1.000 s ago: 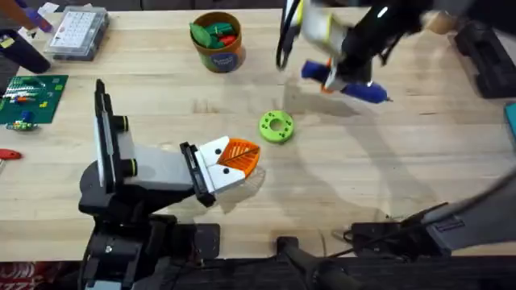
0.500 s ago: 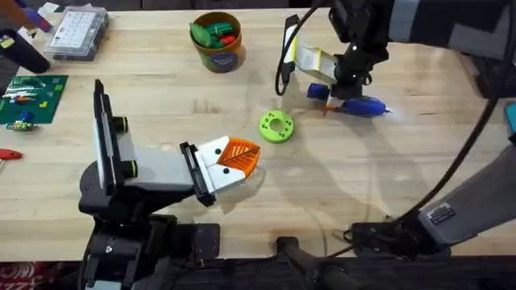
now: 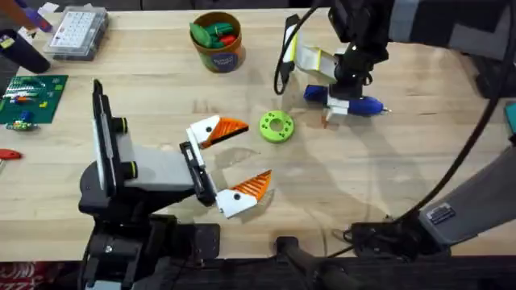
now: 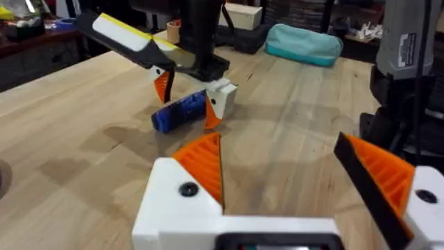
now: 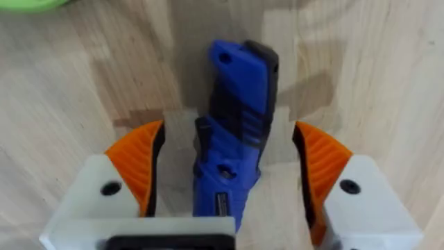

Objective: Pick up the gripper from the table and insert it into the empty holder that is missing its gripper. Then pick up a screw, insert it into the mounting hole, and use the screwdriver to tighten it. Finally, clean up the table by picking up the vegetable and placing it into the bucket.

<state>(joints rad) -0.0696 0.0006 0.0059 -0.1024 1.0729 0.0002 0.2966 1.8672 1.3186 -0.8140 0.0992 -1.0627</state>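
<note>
The blue screwdriver (image 3: 355,103) lies on the table at the back right, its metal bit pointing right. My right gripper (image 3: 339,98) reaches down over it, open, with an orange pad on each side of the blue body (image 5: 236,132) and a gap on both sides. My left gripper (image 3: 234,161) hovers low over the table's middle, open wide and holding nothing. The left wrist view looks past my left gripper (image 4: 291,173) to the screwdriver (image 4: 179,113). The tan bucket (image 3: 218,55) stands at the back centre with green and red pieces inside.
A green ring (image 3: 276,126) lies between the two grippers. A clear parts box (image 3: 76,32) and a green board (image 3: 28,97) sit at the far left. A black case (image 3: 484,56) is at the back right, near a teal pouch (image 4: 302,43).
My left gripper has gone from shut to wide open. The right arm came down and settled its open fingers around the screwdriver.
</note>
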